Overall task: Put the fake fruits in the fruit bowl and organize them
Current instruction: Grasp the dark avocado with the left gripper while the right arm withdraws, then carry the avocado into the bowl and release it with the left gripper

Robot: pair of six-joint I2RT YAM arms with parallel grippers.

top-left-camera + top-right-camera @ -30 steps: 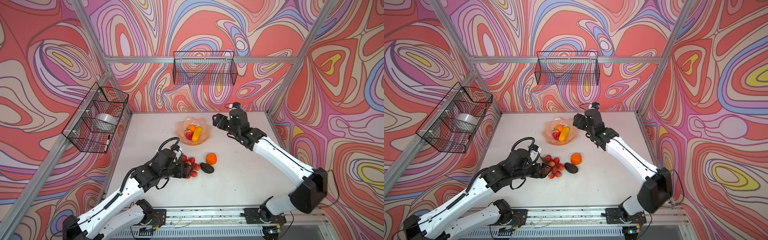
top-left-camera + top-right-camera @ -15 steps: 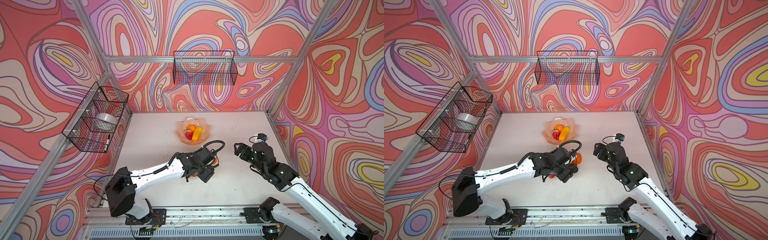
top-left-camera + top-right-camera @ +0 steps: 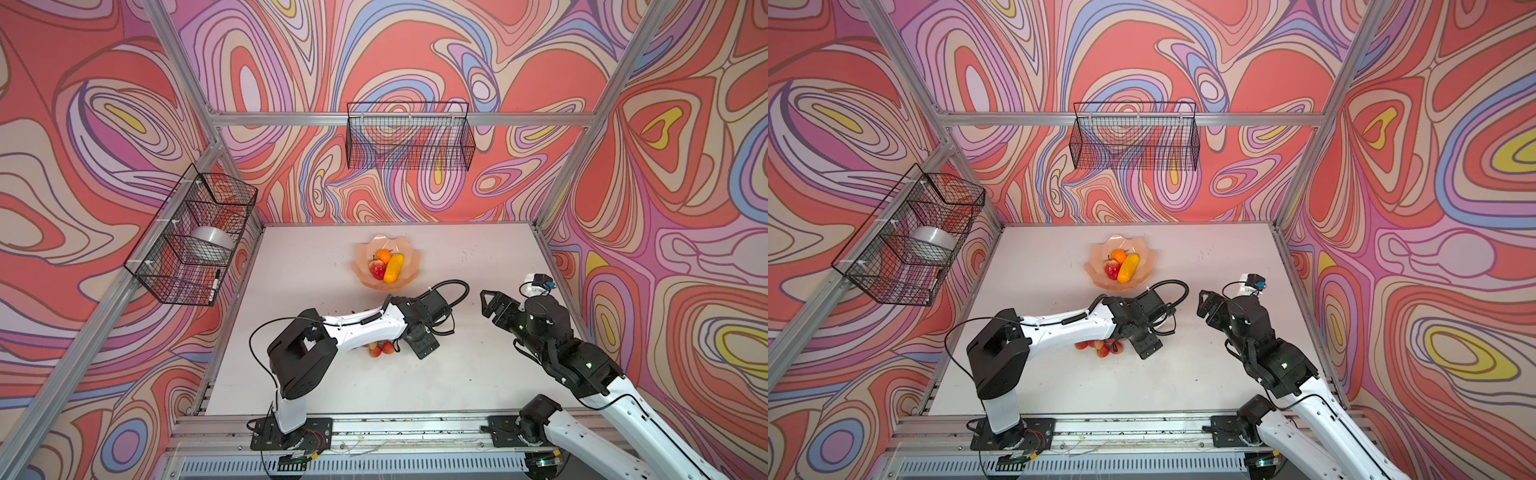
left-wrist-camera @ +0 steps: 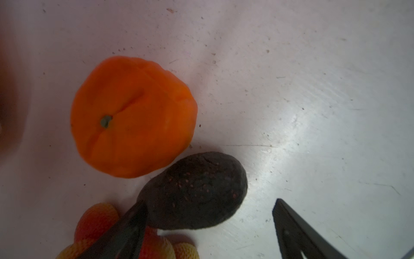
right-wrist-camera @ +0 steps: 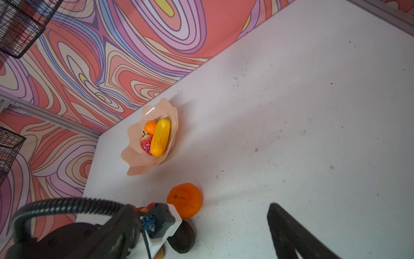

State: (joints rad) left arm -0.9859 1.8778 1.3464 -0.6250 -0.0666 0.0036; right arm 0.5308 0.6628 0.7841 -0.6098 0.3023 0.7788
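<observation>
The peach-pink fruit bowl (image 3: 409, 277) (image 3: 1142, 277) (image 5: 139, 164) holds an orange (image 3: 384, 255), a red-yellow apple (image 3: 377, 270) and a yellow gourd (image 3: 394, 268). On the table lie a second orange (image 4: 134, 116) (image 5: 186, 199), the dark avocado (image 4: 195, 190) (image 5: 182, 237) and the red grapes (image 3: 380, 348) (image 4: 96, 222). My left gripper (image 4: 209, 201) points down, open. The avocado lies partly between its fingers, against one of them (image 4: 127, 228). My right gripper (image 3: 487, 301) hangs open and empty, right of these fruits. In both top views the left wrist hides the loose orange and the avocado.
Black wire baskets hang on the back wall (image 3: 409, 141) and the left wall (image 3: 191, 241); the left one holds a whitish bowl (image 3: 210, 241). The left forearm (image 3: 361, 328) stretches low across the table's middle. Aluminium posts frame the table.
The left arm has swung from beside the grapes rightward, over the orange and avocado. The right arm has drawn back from the bowl to the front right.
</observation>
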